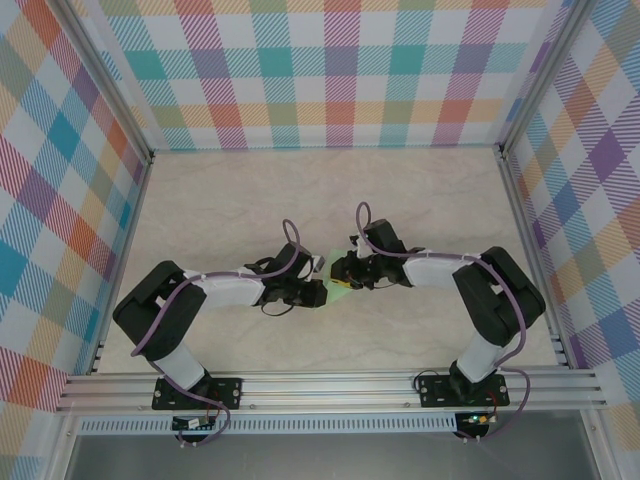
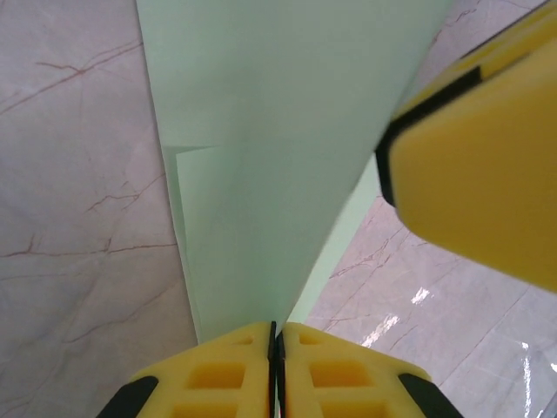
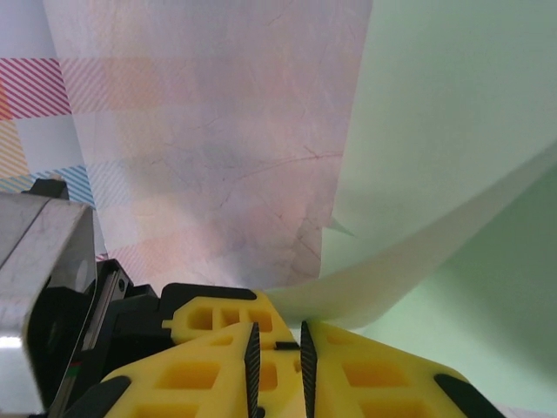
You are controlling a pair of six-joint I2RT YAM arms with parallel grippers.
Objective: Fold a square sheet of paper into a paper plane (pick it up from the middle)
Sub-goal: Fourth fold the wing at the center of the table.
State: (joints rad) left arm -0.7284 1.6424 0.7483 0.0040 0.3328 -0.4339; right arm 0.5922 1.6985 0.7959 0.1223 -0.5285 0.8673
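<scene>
Though the left gripper [image 2: 275,341] clamps the square sheet of paper [image 2: 287,131] (folds begun, no dart yet), whether the right gripper [image 3: 277,340] grips it is unclear; more folding remains.

One sheet of paper [image 1: 338,291], pale green, with everything else placed from it. Two arms: one left arm [image 1: 225,290] to the left of the sheet and one right arm [image 1: 440,270] to its right. Two grippers, the left gripper [image 1: 320,292] and the right gripper [image 1: 340,274], one at each side of the sheet. Each gripper has two yellow fingers [image 2: 226,374], four in all. Two purple cables [image 1: 297,240], one looping over each arm on either side of the sheet. One marbled tabletop [image 1: 300,190] under the sheet. Three checked walls [image 1: 330,70]: one beyond the sheet, one to its left, one to its right
</scene>
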